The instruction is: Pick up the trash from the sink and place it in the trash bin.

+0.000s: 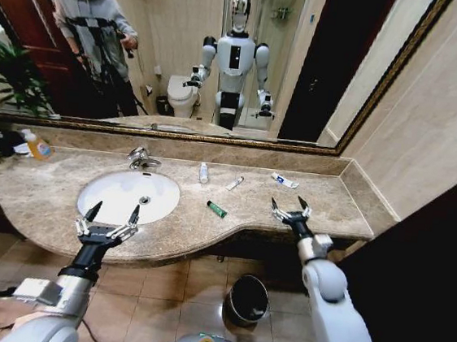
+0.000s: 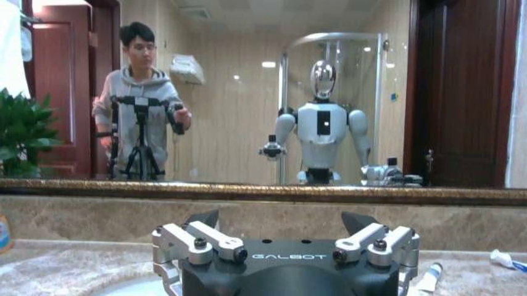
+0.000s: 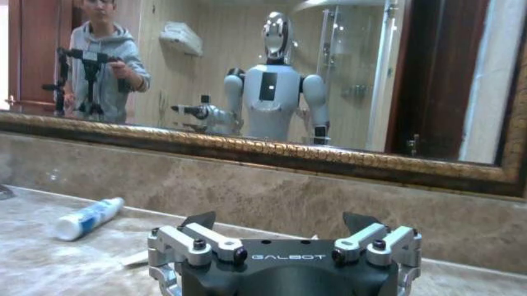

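Note:
The white oval sink is set in a beige marble counter, and its basin holds nothing. The trash lies on the counter to its right: a tiny white bottle, a white tube, a blue-marked tube and a dark green tube. My left gripper hovers open over the sink's front rim. My right gripper is open above the counter's right part, right of the green tube. The trash bin stands on the floor below the counter.
A chrome faucet rises behind the basin. An orange-yellow bottle and a green plant occupy the counter's far left. A wide mirror backs the counter, and a side wall closes the right end.

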Motion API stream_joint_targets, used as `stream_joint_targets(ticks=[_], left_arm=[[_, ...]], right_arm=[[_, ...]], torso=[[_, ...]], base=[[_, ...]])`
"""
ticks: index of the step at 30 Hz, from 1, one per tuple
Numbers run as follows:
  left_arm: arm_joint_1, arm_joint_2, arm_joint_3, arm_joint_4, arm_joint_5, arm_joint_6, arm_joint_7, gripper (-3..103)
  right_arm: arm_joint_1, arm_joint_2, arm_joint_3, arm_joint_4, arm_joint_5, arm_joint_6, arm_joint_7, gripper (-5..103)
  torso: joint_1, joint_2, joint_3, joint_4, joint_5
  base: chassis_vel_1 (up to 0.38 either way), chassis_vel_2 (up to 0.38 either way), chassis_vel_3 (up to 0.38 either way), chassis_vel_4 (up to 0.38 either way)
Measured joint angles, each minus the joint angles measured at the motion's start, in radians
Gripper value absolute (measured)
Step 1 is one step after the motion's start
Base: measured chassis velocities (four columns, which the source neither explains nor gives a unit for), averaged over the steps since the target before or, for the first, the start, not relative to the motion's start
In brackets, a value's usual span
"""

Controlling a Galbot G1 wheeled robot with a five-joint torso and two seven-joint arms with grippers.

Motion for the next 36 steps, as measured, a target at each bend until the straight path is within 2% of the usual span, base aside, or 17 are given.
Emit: stream_joint_targets(ticks=[2, 6, 8, 13, 17, 18, 28, 36], left_arm=[[0.0, 0.0, 0.0, 0.0, 0.0, 0.0, 0.0, 100], [0.0, 0.0, 0.0, 0.0, 0.0, 0.0, 0.0, 100], [0.0, 0.0, 0.0, 0.0, 0.0, 0.0, 0.0, 100], [0.0, 0.0, 0.0, 0.0, 0.0, 0.0, 0.0, 100], [0.0, 0.0, 0.0, 0.0, 0.0, 0.0, 0.0, 100], [0.0, 0.0, 0.0, 0.0, 0.0, 0.0, 0.0, 100], [0.0, 0.0, 0.0, 0.0, 0.0, 0.0, 0.0, 100], [0.0, 0.0, 0.0, 0.0, 0.0, 0.0, 0.0, 100]], right_arm=[[0.089, -0.013, -0.044, -0.097, 0.005, -0.006, 0.015, 100], [0.137, -0.015, -0.064, -0.147, 0.004, -0.013, 0.02, 100], [0.224, -0.017, -0.103, -0.233, 0.004, -0.035, 0.026, 100], [0.358, -0.011, -0.157, -0.353, -0.023, -0.047, 0.033, 100], [0.409, -0.004, -0.176, -0.417, -0.041, -0.046, 0.033, 100], [0.465, 0.012, -0.189, -0.497, -0.065, -0.037, 0.03, 100], [0.572, 0.062, -0.196, -0.676, -0.137, -0.015, 0.024, 100], [0.647, 0.111, -0.148, -0.82, -0.197, 0.014, 0.044, 100]], torso=[[0.0, 0.0, 0.0, 0.0002, 0.0002], [0.0, 0.0, 0.0, 0.0, 0.0002], [0.0, 0.0, 0.0, 0.0001, 0.0003], [0.0, 0.0, 0.0, 0.0001, 0.0], [0.0, 0.0, 0.0, 0.0001, 0.0], [0.0, 0.0, 0.0, 0.0001, -0.0001], [0.0, 0.0, 0.0, 0.0, 0.0], [0.0, 0.0, 0.0, 0.0003, -0.0001]], base=[[0.0, 0.0, 0.0, 0.0], [0.0, 0.0, 0.0, 0.0], [0.0, 0.0, 0.0, 0.0], [0.0, 0.0, 0.0, 0.0], [0.0, 0.0, 0.0, 0.0], [0.0, 0.0, 0.0, 0.0], [0.0, 0.0, 0.0, 0.0], [0.0, 0.0, 0.0, 0.0]])
